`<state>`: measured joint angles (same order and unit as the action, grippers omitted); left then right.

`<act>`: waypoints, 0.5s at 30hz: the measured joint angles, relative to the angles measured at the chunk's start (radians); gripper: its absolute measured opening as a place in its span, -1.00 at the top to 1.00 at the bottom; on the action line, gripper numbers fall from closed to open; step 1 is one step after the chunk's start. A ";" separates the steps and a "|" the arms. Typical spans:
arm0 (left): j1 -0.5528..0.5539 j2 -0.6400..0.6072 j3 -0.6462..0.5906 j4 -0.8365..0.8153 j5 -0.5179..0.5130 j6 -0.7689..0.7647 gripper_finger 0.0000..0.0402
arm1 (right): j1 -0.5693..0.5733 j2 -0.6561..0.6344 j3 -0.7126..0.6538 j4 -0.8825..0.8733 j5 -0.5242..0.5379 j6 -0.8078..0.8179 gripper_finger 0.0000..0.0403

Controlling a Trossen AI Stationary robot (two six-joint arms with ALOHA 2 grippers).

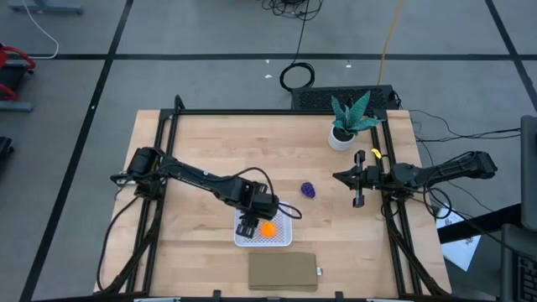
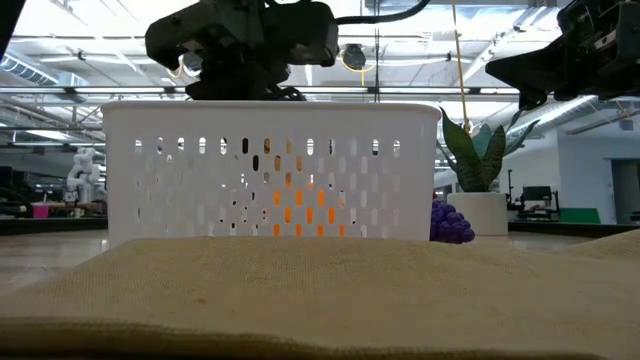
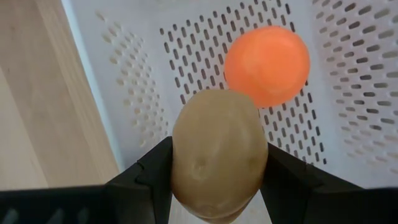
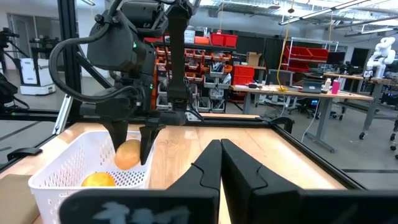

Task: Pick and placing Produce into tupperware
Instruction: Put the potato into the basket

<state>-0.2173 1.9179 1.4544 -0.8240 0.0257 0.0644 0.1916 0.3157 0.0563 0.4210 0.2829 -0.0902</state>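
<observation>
In the high view the left hand [image 1: 249,225] hides the tan piece; the low view cuts off the right arm

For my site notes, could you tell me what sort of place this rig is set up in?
Most likely a robotics lab or workshop: beyond the wooden table, the right wrist view shows shelves of red storage bins, workbenches with monitors, and another white robot.
</observation>
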 joint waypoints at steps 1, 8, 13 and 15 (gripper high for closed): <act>0.000 0.000 0.000 -0.004 0.000 0.000 0.08 | 0.000 0.000 0.000 0.000 0.000 0.000 1.00; -0.002 0.007 0.000 -0.005 -0.007 0.020 0.08 | 0.000 0.000 0.000 0.000 0.000 0.000 1.00; -0.009 0.020 -0.001 0.005 -0.011 0.058 0.08 | 0.000 0.000 0.000 0.000 0.000 0.000 1.00; -0.014 0.027 -0.001 0.009 -0.012 0.081 0.08 | 0.000 0.000 0.000 -0.001 0.000 0.000 1.00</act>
<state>-0.2314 1.9447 1.4535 -0.8154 0.0137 0.1451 0.1915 0.3155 0.0563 0.4200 0.2829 -0.0902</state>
